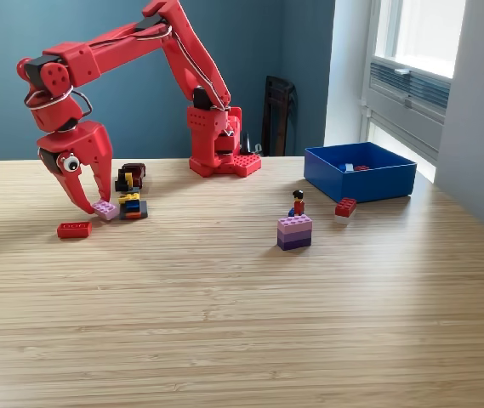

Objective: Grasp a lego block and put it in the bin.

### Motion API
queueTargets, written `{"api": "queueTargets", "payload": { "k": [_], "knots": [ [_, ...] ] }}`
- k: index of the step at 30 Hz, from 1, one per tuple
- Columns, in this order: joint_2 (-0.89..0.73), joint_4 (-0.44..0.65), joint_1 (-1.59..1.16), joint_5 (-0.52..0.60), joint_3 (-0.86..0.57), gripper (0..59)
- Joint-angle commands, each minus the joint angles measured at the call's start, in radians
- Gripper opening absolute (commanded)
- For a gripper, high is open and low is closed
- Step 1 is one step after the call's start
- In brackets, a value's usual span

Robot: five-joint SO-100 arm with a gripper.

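The red arm (139, 42) is reaching down to the exterior view's left side of the wooden table (242, 323), and its gripper (97, 204) is standing over a small pink lego block (105, 209). The jaws are parted, with the tips bracketing the block; whether they are already pressing on it cannot be told from here. The block is tilted between the fingertips, its long axis running roughly left to right across the view, which suits a pinch across its short sides. A red brick (74, 229) is lying just beside it, and a dark mixed stack (131, 194) is standing close on the other side, leaving little room. The blue bin (360, 175) is waiting well apart at the exterior view's right, open top up, near the arm's base (223, 153), probably so the arm can swing over to it. A purple stack (294, 232) is standing between.
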Motion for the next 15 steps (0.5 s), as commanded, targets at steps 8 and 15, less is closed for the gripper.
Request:
{"api": "queueTargets", "payload": {
  "k": [8,15],
  "knots": [
    [0.514,0.092,-0.393,-0.034,0.091,0.1],
    [0.706,0.098,-0.836,0.054,0.35,0.1]
  ]
}}
